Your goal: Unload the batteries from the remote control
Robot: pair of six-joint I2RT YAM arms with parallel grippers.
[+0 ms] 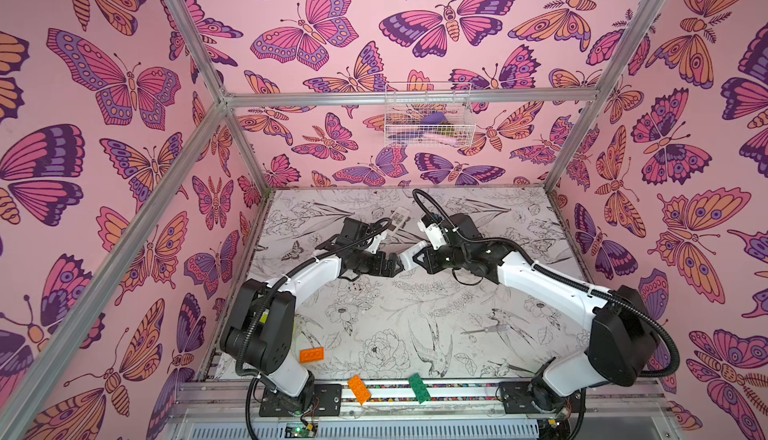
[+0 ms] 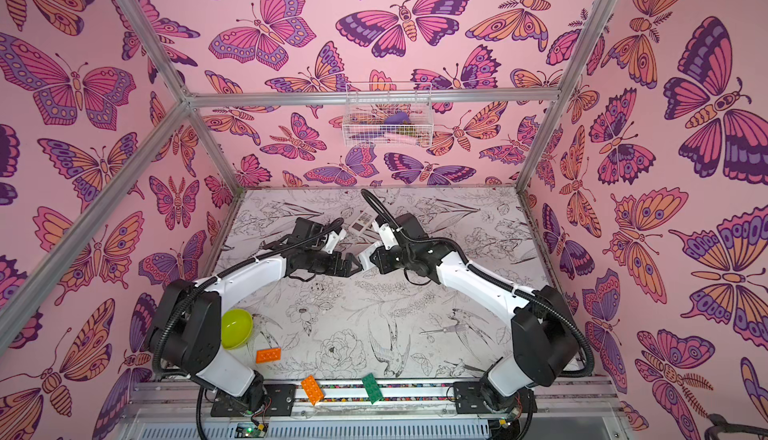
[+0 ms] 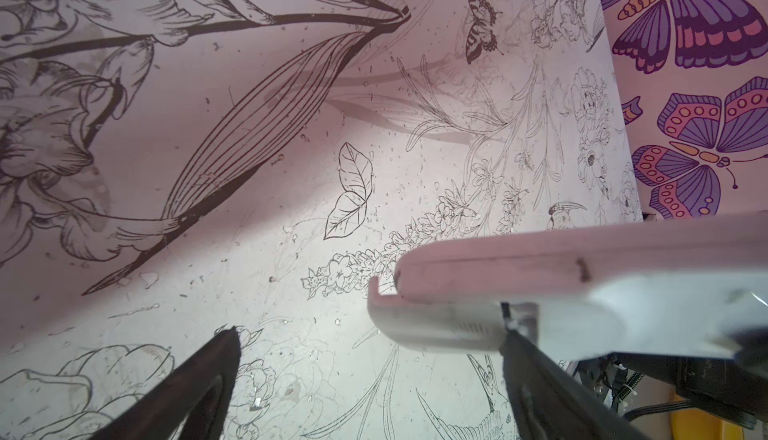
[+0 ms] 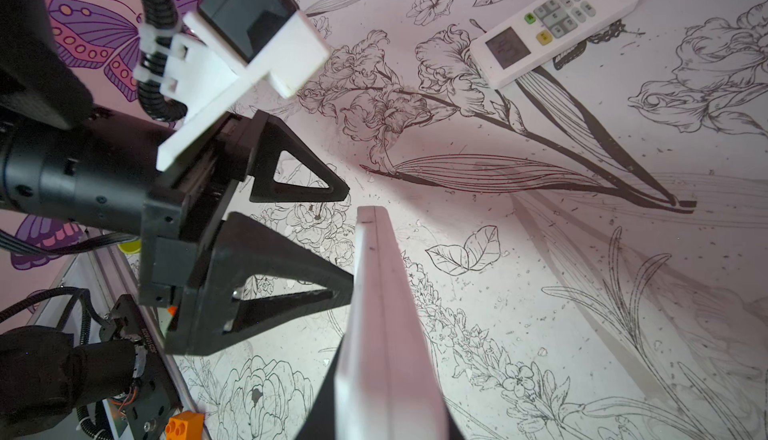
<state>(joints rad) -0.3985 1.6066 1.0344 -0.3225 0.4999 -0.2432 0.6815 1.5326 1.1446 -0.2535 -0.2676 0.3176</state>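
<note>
- All the way spreading the left gripper [image 4: 349, 242], gripping nothing, touching the remote control's [image 4: 386, 313] side with one fingertip.
- Showing a second white remote [image 4: 552, 22] lying face-up farther back on the desk [image 4: 582, 292].
- Clamping the right gripper [image 4: 390, 400] tight on the remote control, holding it edge-up above mid-desk.

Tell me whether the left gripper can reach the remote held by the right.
Likely yes: the left gripper is open, and the free end of the held remote sits at its fingers, nothing between. The right gripper clamps it.
</note>
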